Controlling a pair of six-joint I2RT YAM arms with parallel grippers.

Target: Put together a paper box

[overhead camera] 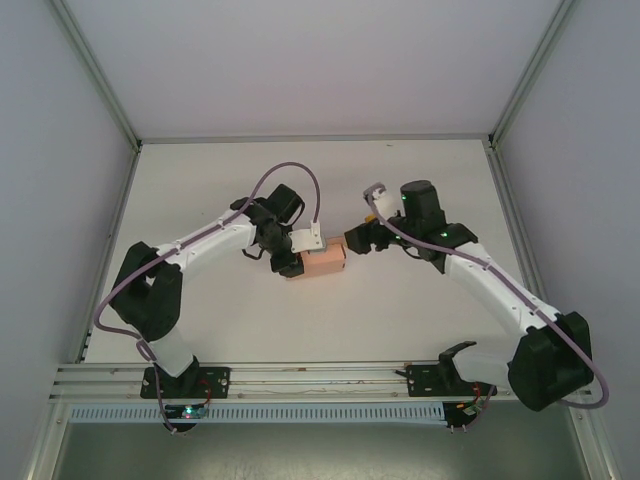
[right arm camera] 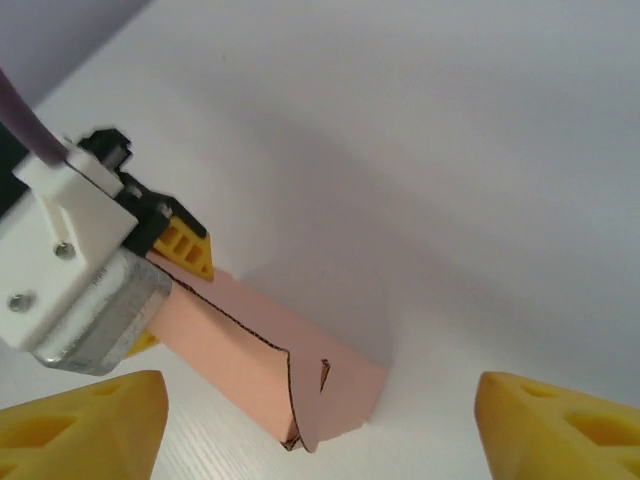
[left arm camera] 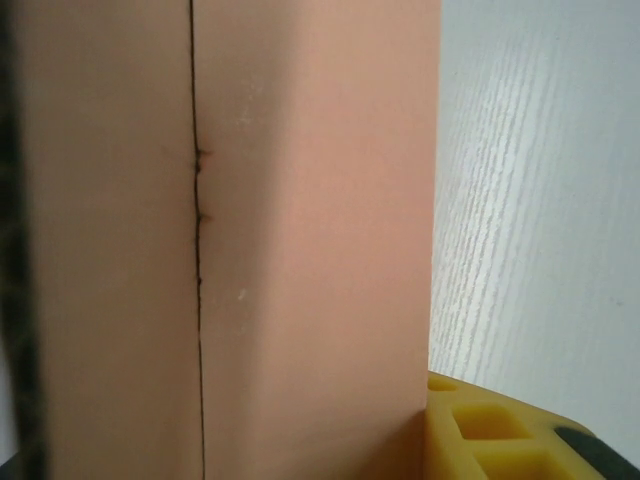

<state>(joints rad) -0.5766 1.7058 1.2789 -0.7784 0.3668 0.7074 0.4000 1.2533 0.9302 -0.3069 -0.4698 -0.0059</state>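
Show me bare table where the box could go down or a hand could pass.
Free: the far strip of table along the back wall, and the near strip between the paper box and the front rail. Crowded: mid-table, where the left tool grips one end of the box and the open right tool sits at the other.

Salmon-pink paper box (right arm camera: 240, 345), dark cut edges. Yellow fingertips (right arm camera: 90, 425) on right gripper (right arm camera: 325, 425). White faint-grained table (right arm camera: 450, 150); purple cable (right arm camera: 25, 118).
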